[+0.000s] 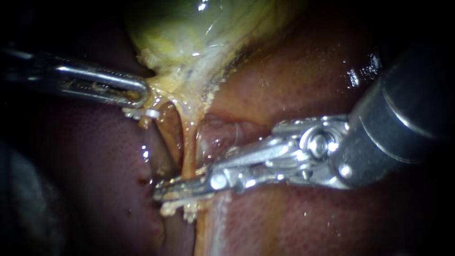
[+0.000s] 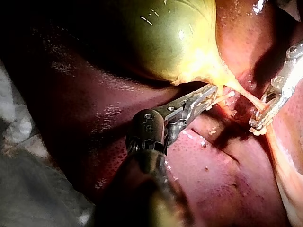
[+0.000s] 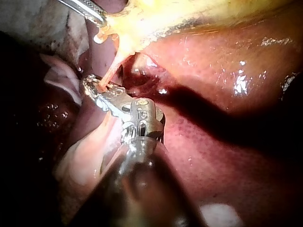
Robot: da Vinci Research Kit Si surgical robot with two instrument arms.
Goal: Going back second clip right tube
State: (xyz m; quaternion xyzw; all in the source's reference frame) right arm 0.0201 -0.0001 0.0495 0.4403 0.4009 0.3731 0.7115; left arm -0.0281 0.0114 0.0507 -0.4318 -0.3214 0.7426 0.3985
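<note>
The tube [image 1: 188, 142], a thin orange strand, ran lengthwise from the neck of the gallbladder [image 1: 189, 28] straight into the right instrument's end effector [image 1: 163, 198]. It crossed that end effector roughly at right angles, and the jaws appeared to stand slightly apart astride it. The left instrument's end effector [image 1: 142, 97], well apart from the right one and beside the neck, was closed on gallbladder tissue, apparently keeping the strand taut over the liver [image 1: 95, 166]. Withdrawal would best be made straight back along the shaft with the jaws kept parted, so that nothing dragged the tube sideways.
</note>
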